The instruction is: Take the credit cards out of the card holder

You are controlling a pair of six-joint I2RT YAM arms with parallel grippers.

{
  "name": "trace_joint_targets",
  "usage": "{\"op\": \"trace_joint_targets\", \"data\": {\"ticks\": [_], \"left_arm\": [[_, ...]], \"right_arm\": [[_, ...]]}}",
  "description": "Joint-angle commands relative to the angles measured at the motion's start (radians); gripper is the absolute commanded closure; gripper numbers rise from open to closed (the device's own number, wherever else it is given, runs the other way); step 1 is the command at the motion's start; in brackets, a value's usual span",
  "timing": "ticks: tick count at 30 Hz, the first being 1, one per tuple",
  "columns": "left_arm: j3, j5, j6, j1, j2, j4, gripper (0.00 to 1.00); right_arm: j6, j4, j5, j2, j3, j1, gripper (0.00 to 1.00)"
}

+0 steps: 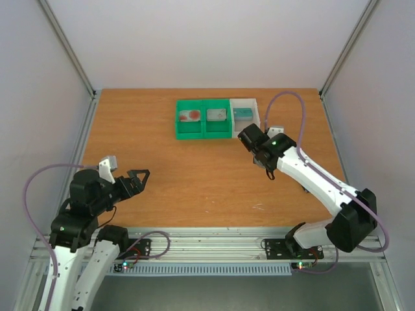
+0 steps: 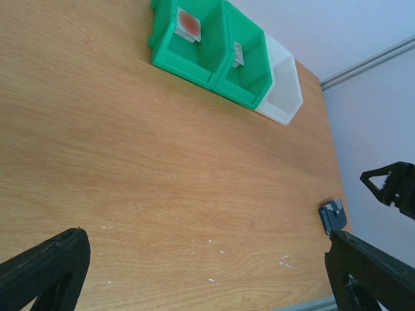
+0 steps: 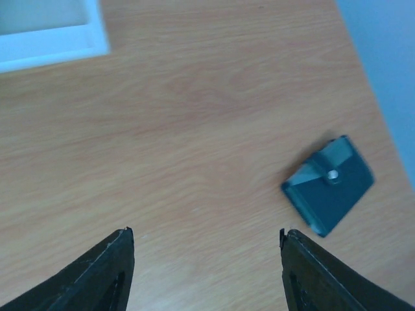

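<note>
card holder point(image 3: 329, 184): dark blue-grey
left card point(image 1: 191, 116): pale, red blotch
right card point(image 1: 242, 113): teal
bins point(image 1: 194, 135): green, one white
table point(image 1: 194, 188): orange woodgrain

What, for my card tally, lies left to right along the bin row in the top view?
left green bin holding the pale card with a red blotch → middle green bin holding a grey card → white bin holding the teal card
</note>
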Motion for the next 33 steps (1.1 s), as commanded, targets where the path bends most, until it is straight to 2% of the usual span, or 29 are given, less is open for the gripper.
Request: {"op": "trace_joint_targets", "data": {"ticks": [1,10,16,19,27,33], "left_arm": [[-0.004,0.000,0.006,0.007,-0.053,0.021,0.01],[0.013,0.039,0.030,0.007,-0.040,0.016,0.01],[-0.063,0.238,0.016,0.007,-0.016,0.114,0.01],[-0.080,0.277,-0.006,0.007,0.015,0.127,0.01],[-0.045,0.286,0.035,0.007,0.077,0.071,0.04],[-0.100,0.342,0.004,-0.009,0.101,0.090,0.10]], "right_arm": [[0.024,-0.013,0.118,0.064,0.008,-0.090,0.41],[0.018,0.045,0.081,0.201,-0.025,-0.322,0.46],[0.033,0.071,0.028,0.282,-0.038,-0.474,0.50],[0.041,0.101,-0.027,0.301,-0.052,-0.541,0.51],[0.010,0.182,-0.126,0.357,-0.078,-0.610,0.52],[0.005,0.199,-0.153,0.393,-0.090,-0.674,0.53]]}}
